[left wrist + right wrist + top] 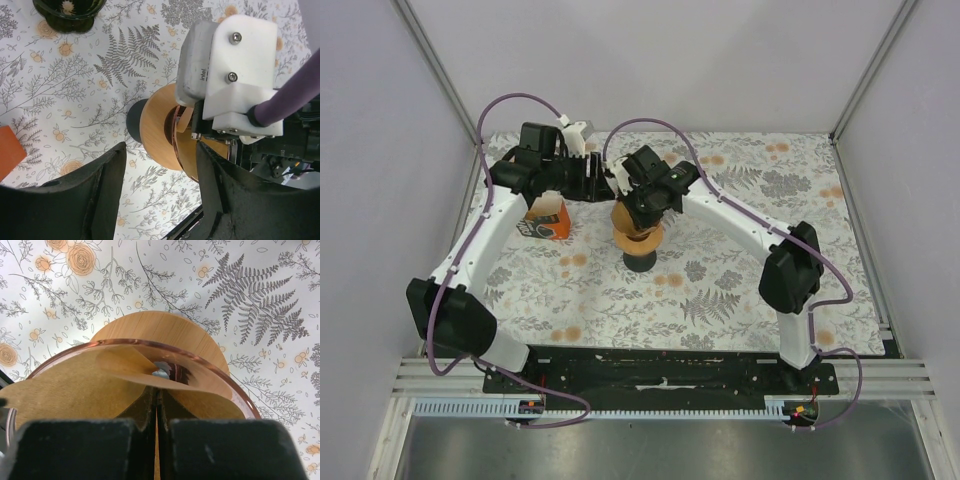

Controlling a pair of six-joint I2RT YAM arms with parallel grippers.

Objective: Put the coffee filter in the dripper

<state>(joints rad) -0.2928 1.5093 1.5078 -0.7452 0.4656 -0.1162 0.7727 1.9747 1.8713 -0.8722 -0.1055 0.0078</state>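
The right claw [156, 422] is pressed together on a fold of the coffee filter [75, 390], with the paper's thin edge pinched between its two black fingers. The filter lies in the mouth of the dripper [165, 332], and its brown flaps spread against the copper-coloured rim. The claw hangs right above that mouth. The left claw [160, 160] stands wide apart and holds nothing, just beside the dripper on its left. The dripper stands upright on a cloth [740, 290] printed with ferns and orange flowers. An orange carton [550, 222] sits near the dripper's left side, and a black bowl [70, 12] stands apart from the dripper. Pale walls [670, 60] rise behind the dripper.
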